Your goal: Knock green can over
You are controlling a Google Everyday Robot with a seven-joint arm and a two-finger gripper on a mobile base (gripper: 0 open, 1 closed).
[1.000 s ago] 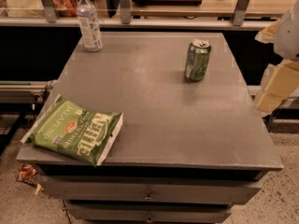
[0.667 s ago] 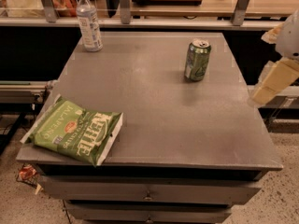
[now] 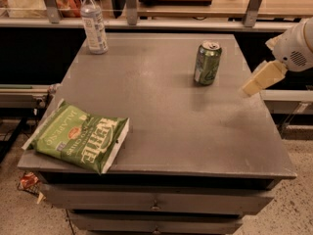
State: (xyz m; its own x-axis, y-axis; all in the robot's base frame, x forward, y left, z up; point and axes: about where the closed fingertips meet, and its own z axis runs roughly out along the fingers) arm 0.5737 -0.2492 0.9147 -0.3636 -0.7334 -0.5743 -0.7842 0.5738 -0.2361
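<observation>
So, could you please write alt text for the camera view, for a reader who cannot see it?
A green can stands upright at the far right of a grey table, the gripper hovering to its right, apart from it. A clear bottle stands far left; a chip bag lies near left.

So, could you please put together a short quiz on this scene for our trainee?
1. True or false: the green can stands upright on the table.
2. What lies flat at the table's near left corner? A: a sponge. B: a chip bag. C: a plate.
3. Fill in: the robot's hand hovers by the table's ____ edge as the picture shows it, apart from the can.

Key: 1 true. 2 B. 3 right.
</observation>
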